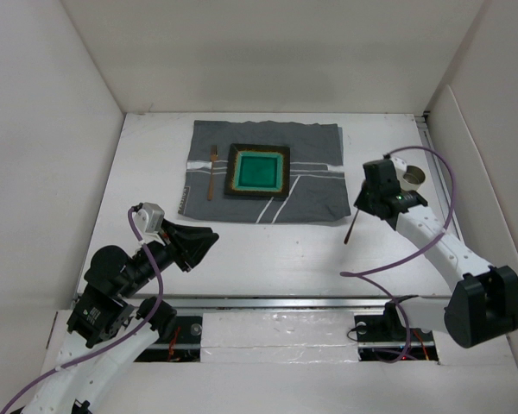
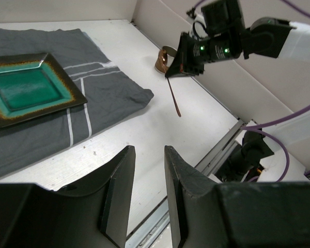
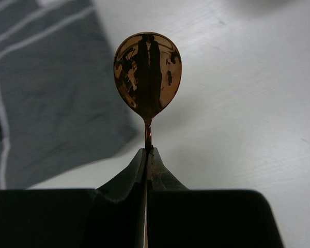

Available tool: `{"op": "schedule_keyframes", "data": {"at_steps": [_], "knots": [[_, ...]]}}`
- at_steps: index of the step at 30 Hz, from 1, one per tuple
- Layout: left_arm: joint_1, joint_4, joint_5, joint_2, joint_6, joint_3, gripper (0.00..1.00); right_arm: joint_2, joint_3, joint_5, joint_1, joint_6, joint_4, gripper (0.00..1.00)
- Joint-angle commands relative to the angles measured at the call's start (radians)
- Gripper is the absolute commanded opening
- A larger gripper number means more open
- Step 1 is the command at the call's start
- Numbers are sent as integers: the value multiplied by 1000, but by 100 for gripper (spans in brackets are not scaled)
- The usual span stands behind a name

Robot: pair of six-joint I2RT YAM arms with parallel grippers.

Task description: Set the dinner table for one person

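My right gripper (image 1: 360, 207) is shut on a copper spoon (image 1: 351, 228) and holds it in the air just off the right edge of the grey striped cloth (image 1: 311, 194). In the right wrist view the spoon's bowl (image 3: 148, 75) stands out beyond the shut fingertips (image 3: 146, 151). A square green plate (image 1: 259, 171) with a dark rim lies on the cloth, and a copper fork (image 1: 211, 172) lies left of it. My left gripper (image 1: 205, 246) is open and empty, high over the white dinner table (image 1: 268, 250) at the near left.
A round copper cup (image 1: 412, 177) stands at the far right behind my right gripper, also in the left wrist view (image 2: 164, 58). White walls close in the table on three sides. A metal rail (image 1: 276, 304) runs along the near edge.
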Motion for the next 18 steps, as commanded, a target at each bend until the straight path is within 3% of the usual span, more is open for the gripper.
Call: {"op": "schedule_keyframes", "data": {"at_steps": [1, 5, 9, 18], "knots": [[-6, 27, -49, 4, -20, -15, 27, 83, 159, -7, 136, -106, -19, 0], [-6, 10, -158, -12, -37, -18, 29, 372, 477, -32, 221, -189, -76, 0], [-6, -5, -223, -3, -56, -17, 29, 590, 686, -99, 232, -264, -76, 0], [26, -4, -226, 72, -48, -14, 29, 896, 975, -238, 169, -321, -85, 0]]}}
